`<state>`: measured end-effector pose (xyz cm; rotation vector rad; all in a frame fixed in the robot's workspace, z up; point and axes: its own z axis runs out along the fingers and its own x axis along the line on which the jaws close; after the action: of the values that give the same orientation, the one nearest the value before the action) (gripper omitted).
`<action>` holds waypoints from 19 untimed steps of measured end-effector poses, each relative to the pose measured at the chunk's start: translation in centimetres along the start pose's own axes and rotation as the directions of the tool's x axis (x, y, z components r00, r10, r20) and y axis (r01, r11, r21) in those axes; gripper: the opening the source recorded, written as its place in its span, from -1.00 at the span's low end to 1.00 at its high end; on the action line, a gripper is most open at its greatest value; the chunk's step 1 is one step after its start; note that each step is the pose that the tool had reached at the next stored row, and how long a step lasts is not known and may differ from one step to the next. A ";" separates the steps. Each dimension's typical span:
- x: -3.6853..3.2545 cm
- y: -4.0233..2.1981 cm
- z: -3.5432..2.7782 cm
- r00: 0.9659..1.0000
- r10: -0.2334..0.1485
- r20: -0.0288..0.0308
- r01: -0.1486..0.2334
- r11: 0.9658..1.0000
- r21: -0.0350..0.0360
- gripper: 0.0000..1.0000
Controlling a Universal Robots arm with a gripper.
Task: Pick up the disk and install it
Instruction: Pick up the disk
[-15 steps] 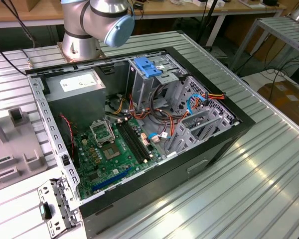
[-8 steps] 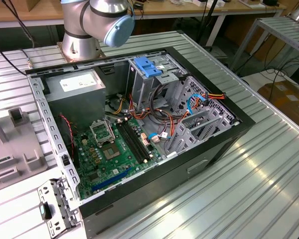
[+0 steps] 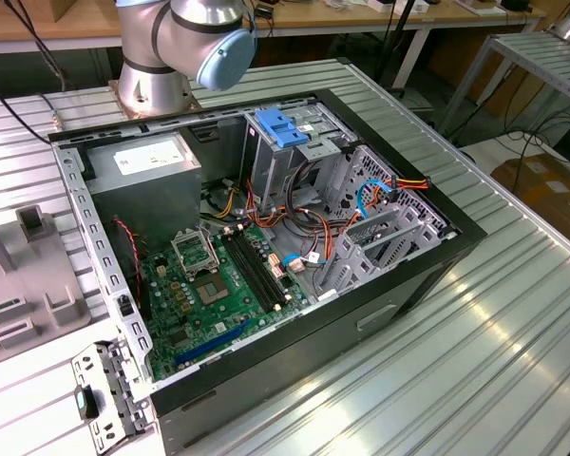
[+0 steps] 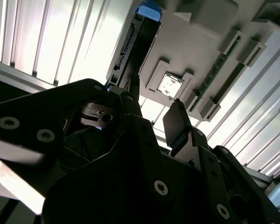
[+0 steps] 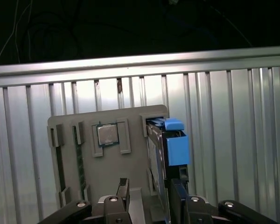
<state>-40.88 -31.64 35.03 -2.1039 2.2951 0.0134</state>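
Disk [image 5: 171, 149] has bright blue rails on a dark body. Holder [image 5: 107, 172] is plain grey, table [image 5: 224, 116] is ribbed silver. Motherboard [image 3: 209, 285] is green, latch [image 3: 280, 128] light blue, wires [image 3: 410, 182] red, orange and yellow.

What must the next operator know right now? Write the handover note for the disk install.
The gripper is open and sits at the near end of the disk. I cannot tell whether it touches the disk.
The flat dark metal disk with blue plastic side rails stands on edge in a slot of the grey plastic parts holder.
The open black computer case lies on the ribbed aluminium table.
Done: the gripper is lined up at the disk.
Left: the disk is not yet gripped, lifted or installed in the case.
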 end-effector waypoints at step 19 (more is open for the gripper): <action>-2.21 0.20 0.42 1.000 0.000 0.000 0.000 1.000 0.000 -0.04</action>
<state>-40.88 -29.41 34.67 -2.1039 2.2951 0.0134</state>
